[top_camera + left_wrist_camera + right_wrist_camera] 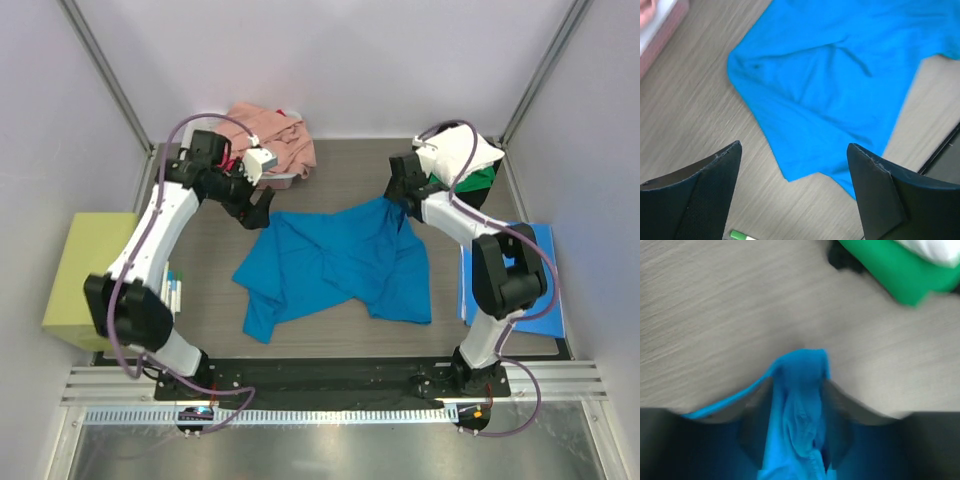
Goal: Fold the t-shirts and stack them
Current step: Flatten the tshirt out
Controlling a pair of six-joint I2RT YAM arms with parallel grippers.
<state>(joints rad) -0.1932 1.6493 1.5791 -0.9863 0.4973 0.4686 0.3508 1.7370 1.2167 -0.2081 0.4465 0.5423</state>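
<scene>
**Teal shirt spread on the table, one corner caught at the right**

At the far left of the table, a salmon pink t-shirt (275, 135) lies crumpled in a loose heap that hangs over a pale box (272, 176).

Just in front of the heap, the left gripper (255, 212) hangs over the table with its jaws spread wide and nothing between them. The left wrist view shows both dark fingers (700, 195) well apart above bare wood and the near edge of the cloth.

The teal-blue t-shirt (340, 265) fills the middle of the table. It is rumpled rather than flat, with diagonal creases, and one flap trails toward the near left.

The shirt's far right corner is drawn up into a peak at the right gripper (398, 200). In the right wrist view, which is blurred, a bunched fold of the blue cloth (800, 405) stands between the jaws, which sit close against it on both sides.

Behind that arm, at the far right corner, a white t-shirt (470, 150) rests on top of a green t-shirt (480, 183).

A yellow-green block (85, 275) sits off the left edge of the table (340, 170). The table top is grey-brown with a wood grain. A flat blue sheet (548, 262) lies at its right edge, partly under the right arm.

Pale walls close in the far side and both flanks, with metal posts (105, 70) slanting up at the corners. A ridged metal rail (330, 415) runs along the near edge.
</scene>
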